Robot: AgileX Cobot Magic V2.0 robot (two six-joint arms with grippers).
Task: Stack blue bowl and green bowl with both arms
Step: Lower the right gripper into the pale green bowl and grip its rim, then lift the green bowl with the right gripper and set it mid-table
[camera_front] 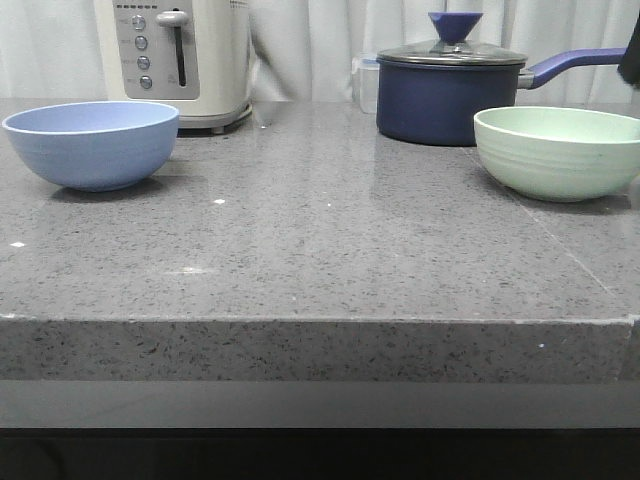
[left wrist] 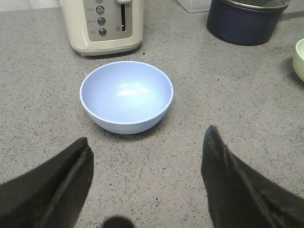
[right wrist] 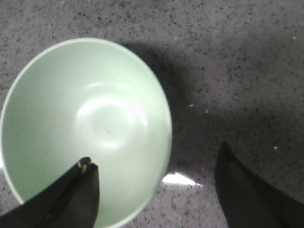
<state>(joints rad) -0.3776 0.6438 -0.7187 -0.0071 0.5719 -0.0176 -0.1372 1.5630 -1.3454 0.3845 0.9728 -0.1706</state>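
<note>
The blue bowl (camera_front: 92,142) stands upright and empty at the far left of the grey counter; it also shows in the left wrist view (left wrist: 126,96). My left gripper (left wrist: 148,159) is open and empty, hovering short of the bowl over bare counter. The green bowl (camera_front: 558,150) stands upright at the right; in the right wrist view (right wrist: 88,126) it is seen from above. My right gripper (right wrist: 154,164) is open above it, one finger (right wrist: 78,194) over the bowl's inside, the other (right wrist: 247,194) outside the rim. Only a dark bit of the right arm (camera_front: 631,50) shows in the front view.
A dark navy saucepan (camera_front: 450,92) with lid and long handle stands behind the green bowl. A cream toaster (camera_front: 175,60) stands behind the blue bowl, also in the left wrist view (left wrist: 102,23). The counter's front edge (camera_front: 320,322) runs across the front view.
</note>
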